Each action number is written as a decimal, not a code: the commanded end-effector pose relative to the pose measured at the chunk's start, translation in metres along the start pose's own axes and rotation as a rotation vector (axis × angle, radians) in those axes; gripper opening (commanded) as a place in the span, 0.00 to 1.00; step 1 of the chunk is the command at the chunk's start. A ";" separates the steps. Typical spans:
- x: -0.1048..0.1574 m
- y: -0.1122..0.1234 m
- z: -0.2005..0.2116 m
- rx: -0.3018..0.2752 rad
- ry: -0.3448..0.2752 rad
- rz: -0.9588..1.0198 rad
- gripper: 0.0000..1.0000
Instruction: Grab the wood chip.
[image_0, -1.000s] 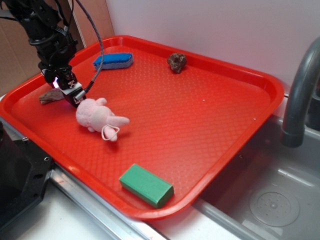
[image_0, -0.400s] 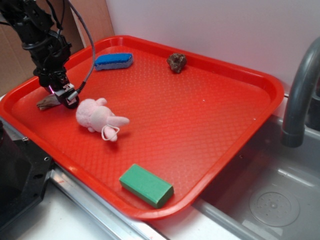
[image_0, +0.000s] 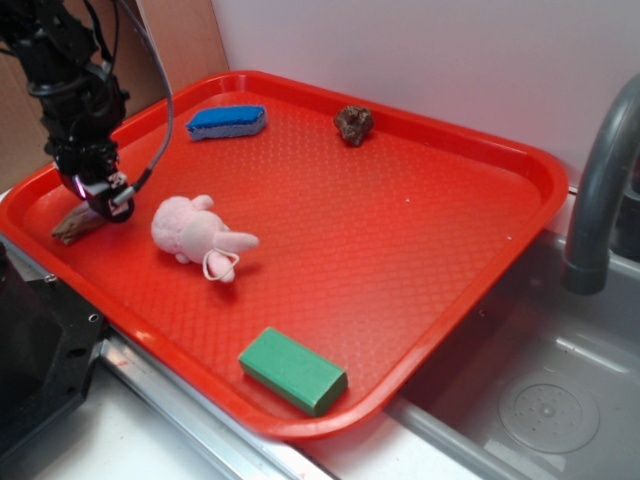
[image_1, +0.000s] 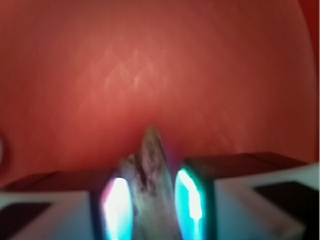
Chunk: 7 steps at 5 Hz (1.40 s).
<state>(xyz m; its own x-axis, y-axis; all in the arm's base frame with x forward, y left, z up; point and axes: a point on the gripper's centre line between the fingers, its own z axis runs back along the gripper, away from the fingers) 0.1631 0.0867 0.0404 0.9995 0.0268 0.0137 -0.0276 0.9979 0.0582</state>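
Observation:
The wood chip, a small tan-brown jagged piece, lies at the left edge of the red tray. My gripper points down at the chip's right end. The blurred wrist view shows the wood chip standing between the two lit pads, with its tip poking out ahead of them. My gripper is closing on it, the left pad against the wood and the right pad very close.
A pink plush toy lies just right of the gripper. A blue sponge and a dark rock-like lump sit at the tray's back, a green block at its front. A sink and grey faucet are on the right.
The gripper has moved left and toward the tray's front-left rim. The wood chip has moved along with it, away from the plush toy.

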 end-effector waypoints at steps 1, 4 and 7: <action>0.064 -0.087 0.118 0.066 -0.083 0.079 0.00; 0.033 -0.046 0.159 0.002 -0.077 -0.019 1.00; -0.019 0.020 0.041 0.085 0.059 -0.098 1.00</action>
<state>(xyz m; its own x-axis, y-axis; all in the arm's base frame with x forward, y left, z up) 0.1386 0.0946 0.0706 0.9954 -0.0642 -0.0714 0.0729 0.9894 0.1259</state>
